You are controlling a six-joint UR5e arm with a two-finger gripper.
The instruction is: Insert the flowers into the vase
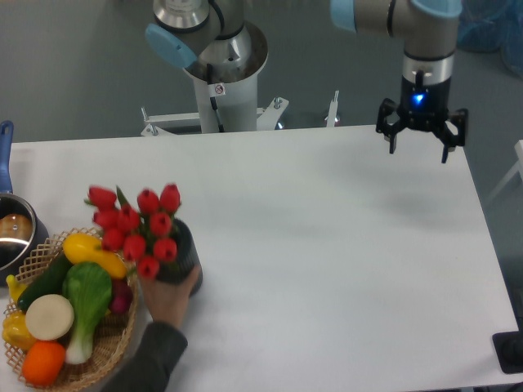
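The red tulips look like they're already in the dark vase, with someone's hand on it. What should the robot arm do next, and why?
Probably just wait where it is. The flowers already sit in the vase, a person's hand grips its base, and the gripper hangs open and empty at the table's far right corner.

Bright even light, soft faint shadows on table [327,245] — slightly blurry flowers [135,224]

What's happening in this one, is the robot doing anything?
Yes, its arm is moving. The gripper hangs open above the table's far right edge, holding nothing. A person's hand grips the vase near the left front, beside the wicker basket of toy vegetables. The flowers sit in the vase's mouth, heads up.
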